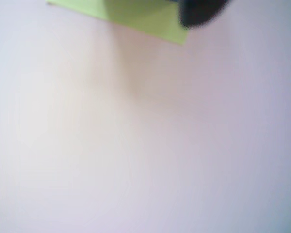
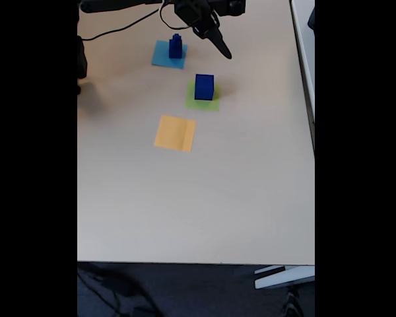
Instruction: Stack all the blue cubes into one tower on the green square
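In the fixed view the arm reaches in along the top edge of the pale worktop (image 2: pixel 198 198), its dark links lying nearly level from the upper left. From the wrist the claw (image 2: pixel 224 53) slants down and to the right, its black fingers ending in a narrow point that hangs in the air above the worktop, up and to the right of the green square (image 2: pixel 203 102). The fingers look like one at that tip and nothing shows between them, though the view is too small to say whether they are fully closed.

A large blue cube (image 2: pixel 204 86) sits on the green square, apart from the claw. Further up and to the left, a smaller stack of blue cubes (image 2: pixel 176 45) stands on a light-blue paper square (image 2: pixel 168 58); how many pieces make that stack cannot be told. An orange-yellow paper square (image 2: pixel 175 133) lies bare below the green one.

The wrist view is blurred: a strip of the green square (image 1: pixel 136 17) crosses the top edge, with a dark blurred shape (image 1: pixel 199 12) at its right end, too soft to identify.
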